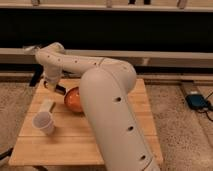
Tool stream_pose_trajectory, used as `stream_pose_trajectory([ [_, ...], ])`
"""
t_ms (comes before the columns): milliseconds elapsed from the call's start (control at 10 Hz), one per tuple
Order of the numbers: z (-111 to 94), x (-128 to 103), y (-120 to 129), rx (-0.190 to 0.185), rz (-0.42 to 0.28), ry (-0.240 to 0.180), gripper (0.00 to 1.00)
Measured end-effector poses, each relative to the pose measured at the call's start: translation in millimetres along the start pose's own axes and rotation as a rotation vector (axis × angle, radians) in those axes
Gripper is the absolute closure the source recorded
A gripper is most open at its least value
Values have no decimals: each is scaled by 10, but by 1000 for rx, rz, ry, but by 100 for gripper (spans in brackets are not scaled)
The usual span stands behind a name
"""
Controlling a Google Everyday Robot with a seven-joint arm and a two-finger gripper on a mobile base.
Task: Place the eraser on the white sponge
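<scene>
The white sponge [46, 106] lies flat on the left part of the wooden table [100, 140], just behind the white paper cup [44, 122]. My gripper [56, 88] hangs at the end of the white arm [107, 95] over the table's back left area, left of the orange bowl [74, 100] and behind the sponge. The eraser does not show as a separate thing; I cannot tell whether it is in the gripper.
The big white arm covers the middle and right of the table. A dark railing and wall run behind the table. A blue device [196, 101] with a cable lies on the floor at the right.
</scene>
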Motion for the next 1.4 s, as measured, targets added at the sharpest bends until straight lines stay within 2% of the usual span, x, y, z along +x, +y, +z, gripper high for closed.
stream_pose_trajectory([
  [300,188,-272,98,-40,-83,-35,100],
  [500,324,-427,310,-77,-151,-37,100],
  [900,680,-592,653,-167,-252,0,100],
  [1200,959,-531,666,-216,-252,51,100],
  [1400,1026,-444,586,-224,-231,76,100],
])
